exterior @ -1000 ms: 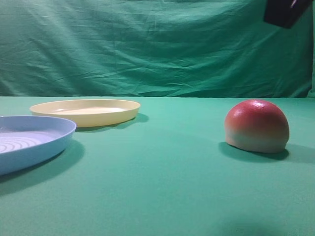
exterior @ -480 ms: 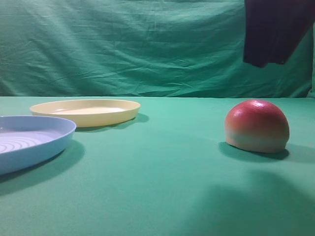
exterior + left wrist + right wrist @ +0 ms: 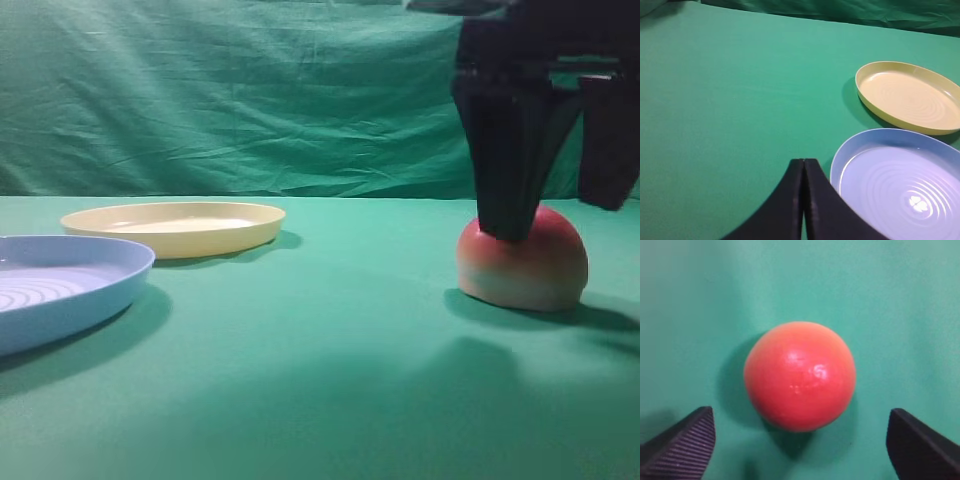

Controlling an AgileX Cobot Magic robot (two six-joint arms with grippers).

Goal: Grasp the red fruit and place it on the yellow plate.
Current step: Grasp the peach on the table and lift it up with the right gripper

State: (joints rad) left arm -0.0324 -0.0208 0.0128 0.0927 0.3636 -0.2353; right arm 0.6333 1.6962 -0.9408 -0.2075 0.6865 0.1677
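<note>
Green cloth covers the bench [image 3: 330,380] and hangs as a backdrop behind it. On the cloth the fruit [image 3: 523,258] sits dome up on its flat base, directly under the right hand [image 3: 560,215], whose black fingers [image 3: 512,160] stand spread wide apart — nothing is gripped. In the high view one finger crosses the upper left of the dome, while the other hangs off its right shoulder; from that angle I cannot tell whether either touches the skin. The right wrist view looks straight down: the fruit [image 3: 800,376] lies centred between the two ridged fingertips [image 3: 680,445], a clear strip of cloth showing on each side, so the tips are apart from it there.

Well off to the hand's left, across open cloth, the yellow plate [image 3: 175,228] rests flat on the bench, and the blue plate [image 3: 70,290] with ridged rings lies nearer the camera beside it. The left wrist view shows both: yellow plate [image 3: 910,97] farther out, blue plate [image 3: 900,185] close in, their rims nearly meeting. The left hand [image 3: 803,200] hovers just beside the blue plate's rim, its two dark fingers pressed together with only a thin seam between them — closed on nothing.
</note>
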